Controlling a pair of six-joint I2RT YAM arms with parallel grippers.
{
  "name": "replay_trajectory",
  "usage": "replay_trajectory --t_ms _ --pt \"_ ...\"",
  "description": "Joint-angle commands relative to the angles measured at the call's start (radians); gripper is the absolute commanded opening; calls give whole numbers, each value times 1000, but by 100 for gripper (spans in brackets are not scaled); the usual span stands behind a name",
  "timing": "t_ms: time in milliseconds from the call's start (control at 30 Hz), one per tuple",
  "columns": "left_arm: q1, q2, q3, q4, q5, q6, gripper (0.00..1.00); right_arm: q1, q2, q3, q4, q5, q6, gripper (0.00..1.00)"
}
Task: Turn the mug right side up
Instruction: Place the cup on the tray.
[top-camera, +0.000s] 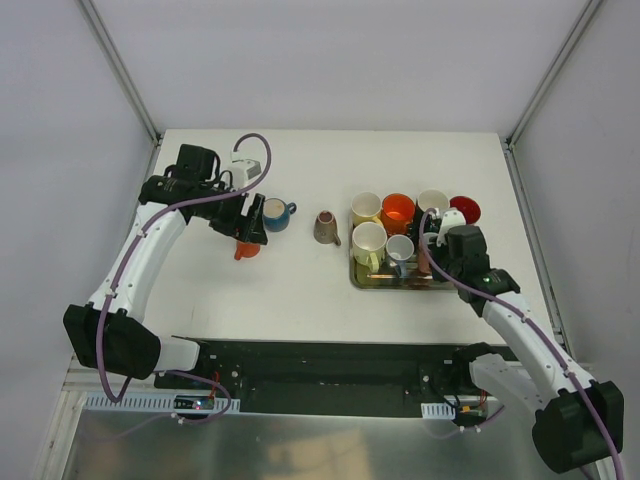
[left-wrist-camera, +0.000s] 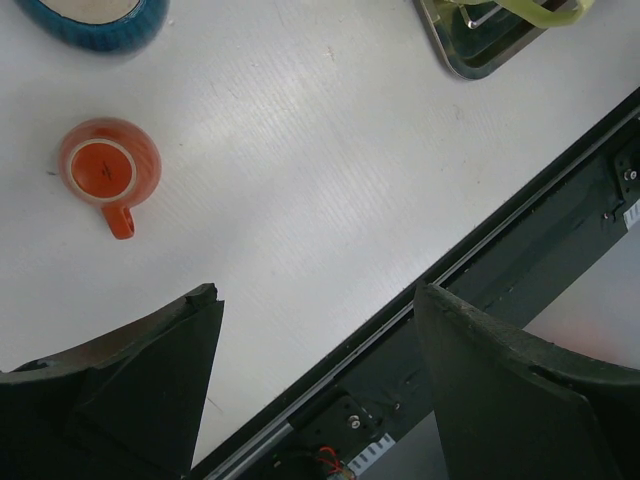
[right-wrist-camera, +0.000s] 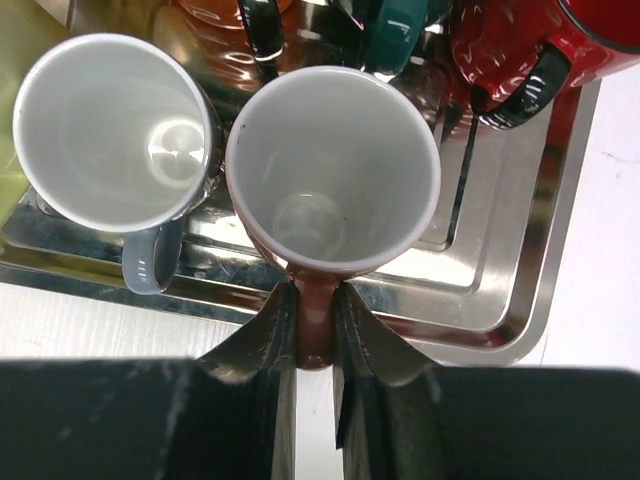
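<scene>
While my right gripper is clenched on the handle of an upright white-lined mug in the tray, my left gripper hangs spread wide. The orange mug, seemingly base-up on the table, sits just beyond 1 finger, handle toward me.

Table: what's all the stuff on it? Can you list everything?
Small orange mug: one, orange, upside down, table's left side.
Blue mug: one, blue, upside down beside it.
Brown mug: one, brown, alone mid-table.
Tray: one, silver, table's right side.
Yellow mugs: two, yellow, tray's left end.
Big orange mug: one, orange, tray's far row.
Cream mug: one, cream inside, far row.
Red mug: one, red, by the tray's far right corner.
White mug: one, white, grey handle, near row.
Reddish mug: one, reddish-brown, white inside, near row.
Left pincer: one, black, open, empty.
Right pincer: one, black, shut on the reddish mug's handle.
</scene>
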Motion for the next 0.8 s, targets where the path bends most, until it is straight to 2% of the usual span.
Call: replay_trajectory --t_ms 0,167,367,600,767 --pt "21 -34 -2 1 44 -21 80 -10 3 -6 138 -36 -25 0" --pt "22 -36 -2 1 47 -32 79 -38 46 -46 222 -101 -59 0" --pt "22 -43 -23 0 85 -35 78 -62 111 -49 294 -102 -60 0" --pt "25 -43 -25 1 76 -28 78 -82 149 -52 311 -154 -60 0" --pt "28 -40 -23 1 81 -24 78 -84 141 -44 259 -168 -62 14"
